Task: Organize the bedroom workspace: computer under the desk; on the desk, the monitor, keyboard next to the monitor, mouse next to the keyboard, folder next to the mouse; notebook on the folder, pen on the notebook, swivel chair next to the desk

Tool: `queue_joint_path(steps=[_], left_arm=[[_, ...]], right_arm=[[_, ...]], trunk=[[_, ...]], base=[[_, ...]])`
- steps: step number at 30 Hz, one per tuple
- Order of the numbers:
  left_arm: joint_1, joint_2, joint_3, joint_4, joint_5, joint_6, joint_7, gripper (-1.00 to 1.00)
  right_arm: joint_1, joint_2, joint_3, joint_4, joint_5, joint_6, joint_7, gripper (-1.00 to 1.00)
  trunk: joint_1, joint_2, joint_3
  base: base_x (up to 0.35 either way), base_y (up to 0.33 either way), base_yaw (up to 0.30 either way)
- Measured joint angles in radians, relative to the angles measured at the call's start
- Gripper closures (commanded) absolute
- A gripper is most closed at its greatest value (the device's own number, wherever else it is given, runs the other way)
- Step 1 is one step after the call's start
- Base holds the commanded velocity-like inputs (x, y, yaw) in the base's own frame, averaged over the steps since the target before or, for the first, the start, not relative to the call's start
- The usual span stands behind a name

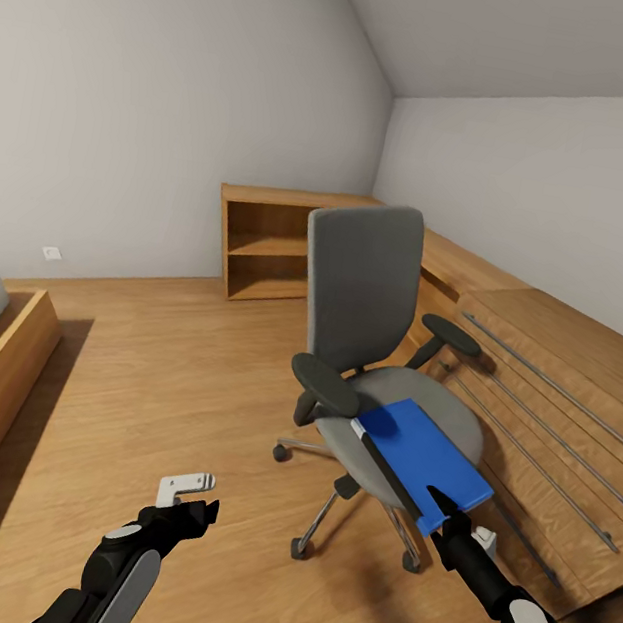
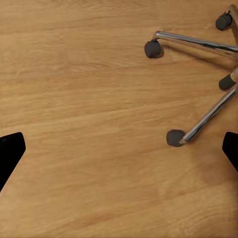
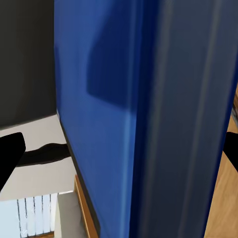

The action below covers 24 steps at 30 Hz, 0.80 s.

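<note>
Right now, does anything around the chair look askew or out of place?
Yes: the folder sits crooked on the chair, its near corner jutting past the seat's front edge at the right tool. The chair stands by a wooden chest, not a desk.

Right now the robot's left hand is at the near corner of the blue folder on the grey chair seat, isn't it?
Not quite: it is the right hand at the near corner of the blue folder on the grey chair seat, as the head view shows. The left hand hangs open over bare wood floor beside the chair's base.
</note>
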Motion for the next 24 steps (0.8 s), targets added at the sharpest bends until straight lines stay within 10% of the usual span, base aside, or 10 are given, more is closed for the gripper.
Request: queue_joint_path(steps=[7,8,24], left_arm=[[0.0,0.0,0.0,0.0,0.001,0.0,0.0,-1.0],[0.0,0.0,0.0,0.0,0.001,0.0,0.0,-1.0],[0.0,0.0,0.0,0.0,0.001,0.001,0.0,-1.0]], right_arm=[[0.0,0.0,0.0,0.0,0.0,-0.001,0.0,-1.0],[0.0,0.0,0.0,0.0,0.0,-0.001,0.0,1.0],[0.0,0.0,-0.001,-0.002,-0.002,-0.002,-0.001,1.0]], trunk=[[0.0,0.0,0.0],[0.0,0.0,0.0],[0.0,0.0,0.0]], base=[[0.001,0.001,0.0],[0.0,0.0,0.0],[0.0,0.0,0.0]])
